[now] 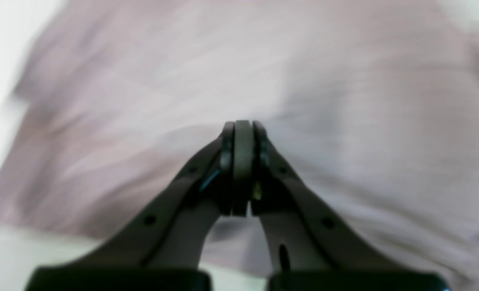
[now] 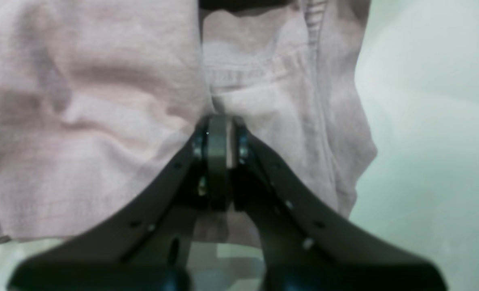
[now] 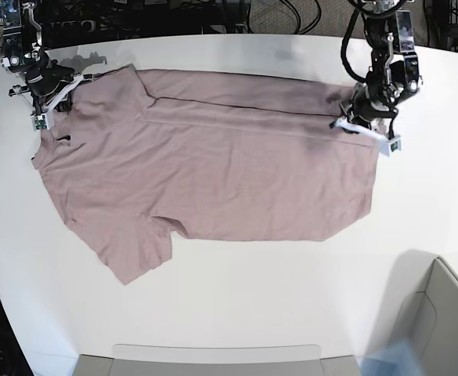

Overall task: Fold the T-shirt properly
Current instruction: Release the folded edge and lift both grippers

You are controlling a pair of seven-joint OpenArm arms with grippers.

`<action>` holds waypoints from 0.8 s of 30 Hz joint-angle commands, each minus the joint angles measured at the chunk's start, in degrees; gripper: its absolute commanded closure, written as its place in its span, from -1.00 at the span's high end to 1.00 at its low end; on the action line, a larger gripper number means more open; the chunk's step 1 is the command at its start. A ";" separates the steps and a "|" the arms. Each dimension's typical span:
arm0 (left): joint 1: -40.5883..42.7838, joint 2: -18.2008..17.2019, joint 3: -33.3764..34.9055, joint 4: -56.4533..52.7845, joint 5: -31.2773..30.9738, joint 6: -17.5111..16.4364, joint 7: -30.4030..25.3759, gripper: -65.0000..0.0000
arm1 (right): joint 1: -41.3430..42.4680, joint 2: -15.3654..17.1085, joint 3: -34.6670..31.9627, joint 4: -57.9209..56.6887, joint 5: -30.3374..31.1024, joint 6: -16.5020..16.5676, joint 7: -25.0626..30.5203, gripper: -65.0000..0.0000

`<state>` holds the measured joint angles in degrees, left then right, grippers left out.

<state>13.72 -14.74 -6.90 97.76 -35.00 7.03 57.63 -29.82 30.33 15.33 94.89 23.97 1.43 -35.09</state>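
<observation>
The dusty-pink T-shirt [image 3: 213,172] lies spread across the white table [image 3: 291,290], collar end to the left, hem to the right, one sleeve [image 3: 135,251] pointing toward the front. Its far long edge is folded over and slightly raised, with a shadowed crease along it. My left gripper [image 3: 362,121] is shut on the far hem corner. In the left wrist view the blurred T-shirt [image 1: 344,81] runs off the closed left gripper [image 1: 243,125]. My right gripper [image 3: 45,102] is shut on the far shoulder. The T-shirt [image 2: 81,101] bunches at the right gripper [image 2: 219,119], stitched seam just beyond.
A grey bin [image 3: 440,313] stands at the front right corner, and a grey tray rim [image 3: 213,360] runs along the front edge. Dark cables and equipment [image 3: 213,12] line the back beyond the table.
</observation>
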 commanded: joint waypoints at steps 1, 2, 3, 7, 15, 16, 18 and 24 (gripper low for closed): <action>-1.10 -0.25 0.35 -0.30 1.55 0.05 1.14 -1.00 | -0.37 0.49 -0.17 0.01 0.61 0.81 -2.23 -0.93; -0.92 -0.16 0.35 -1.45 2.78 0.05 1.23 -1.00 | 0.07 0.57 -0.17 0.10 0.61 0.81 -2.23 -0.93; -0.92 -0.16 0.35 -2.33 3.49 0.05 1.32 -1.00 | 0.42 0.57 -0.17 0.10 0.61 0.81 -2.32 -0.93; 2.59 -0.42 -0.18 -5.14 5.07 -0.04 1.32 -1.00 | 1.21 0.66 -0.17 0.10 0.61 0.81 -2.49 -0.93; 13.85 -0.51 -0.27 -5.14 5.07 -0.13 0.88 -1.00 | 1.21 0.84 -0.17 0.19 0.61 0.81 -2.49 -0.93; 15.08 -0.51 -0.27 -5.14 4.98 -0.13 0.88 -1.00 | 1.21 0.75 -0.26 0.19 0.61 0.81 -2.49 -0.93; 16.83 -0.51 -0.27 -5.14 4.98 -0.13 0.79 -1.00 | 0.94 0.75 -0.26 0.19 0.61 0.81 -2.49 -0.93; 19.47 -0.60 -0.27 -4.96 4.89 -0.13 0.79 -1.00 | -0.99 1.19 -0.17 0.27 0.61 0.81 -2.49 -0.93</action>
<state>29.63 -15.44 -7.53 95.68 -34.83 2.11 43.66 -29.89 30.85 15.09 95.07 24.29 1.87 -35.05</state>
